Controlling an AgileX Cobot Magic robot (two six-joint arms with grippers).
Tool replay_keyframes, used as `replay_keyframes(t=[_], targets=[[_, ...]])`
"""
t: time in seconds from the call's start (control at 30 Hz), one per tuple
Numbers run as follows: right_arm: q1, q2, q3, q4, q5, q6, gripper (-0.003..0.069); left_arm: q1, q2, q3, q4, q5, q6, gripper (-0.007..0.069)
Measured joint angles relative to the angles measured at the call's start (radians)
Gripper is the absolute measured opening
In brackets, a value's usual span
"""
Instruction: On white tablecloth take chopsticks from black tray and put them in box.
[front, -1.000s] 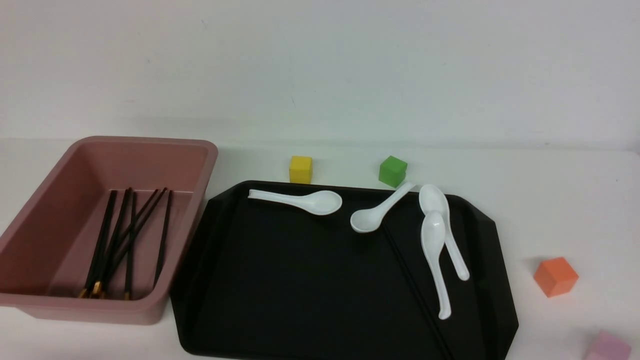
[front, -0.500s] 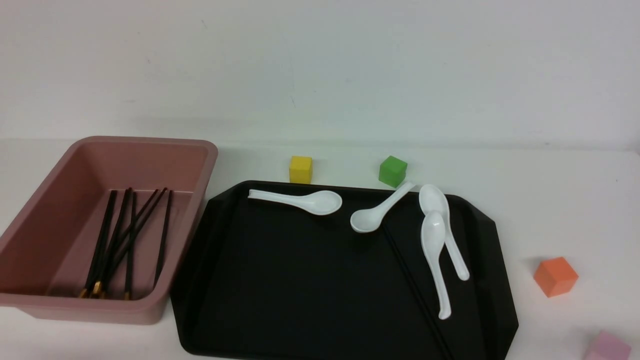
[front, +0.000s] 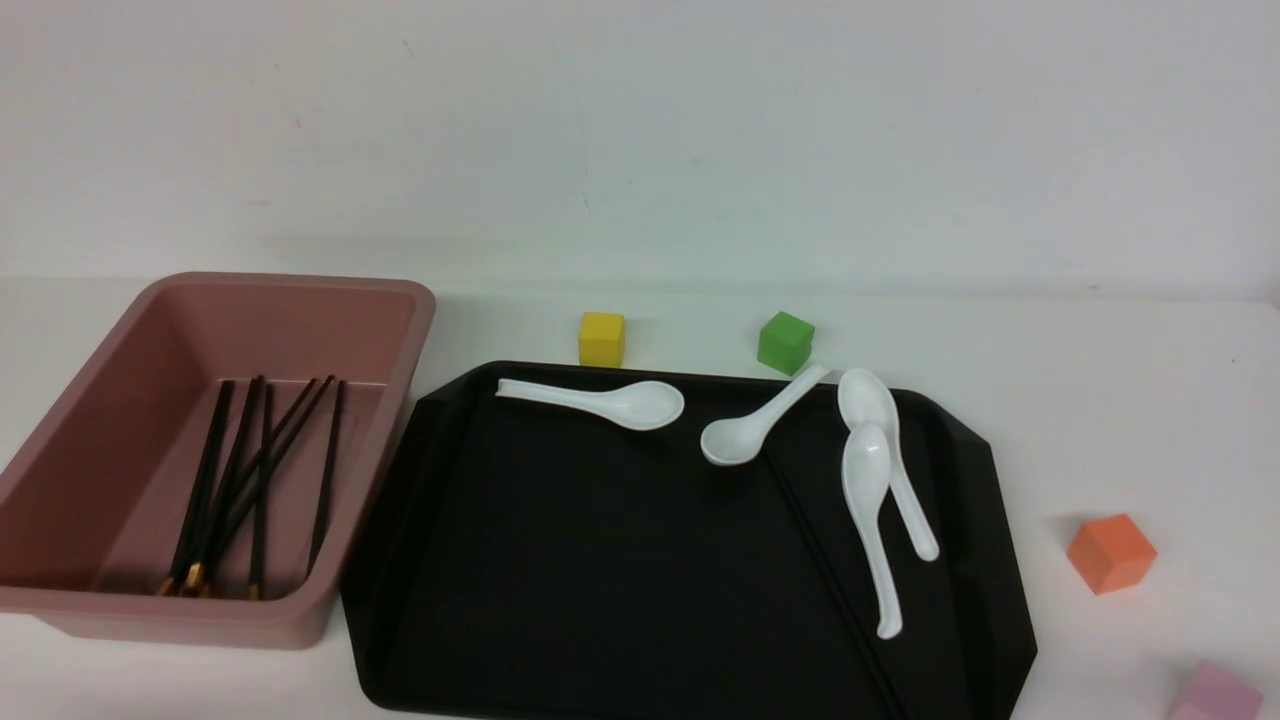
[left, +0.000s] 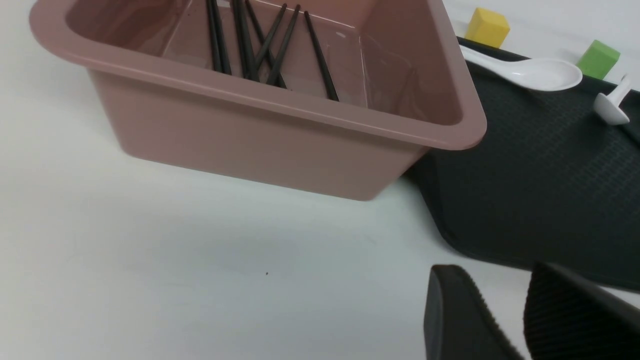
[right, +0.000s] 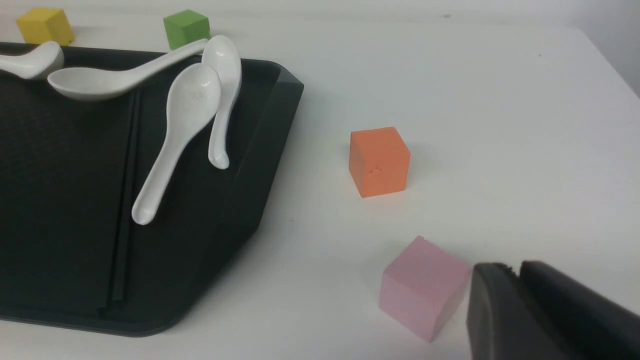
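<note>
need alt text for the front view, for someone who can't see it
A dusty-pink plastic box on the left holds several black chopsticks with gold ends, beside a glossy black rectangular tray carrying four white spoons and one thin black chopstick. Yellow, green, orange and pink cubes sit on the white tablecloth.

Pretty bare setup tbh, just a plain off-white wall (front: 640, 130) running straight across the back with a few tiny specks on it, meeting the table along a soft shadowy line, and even, flat lighting all over that leaves only faint, blurry shadows.
</note>
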Motion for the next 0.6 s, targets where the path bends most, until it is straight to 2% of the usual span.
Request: replay_keyframes(t=[0.6], targets=[[0.0, 0.0, -0.001, -0.002, 0.002, 0.0, 0.0102, 0.0, 0.0, 0.0, 0.0, 0.0, 0.0, 0.0238]])
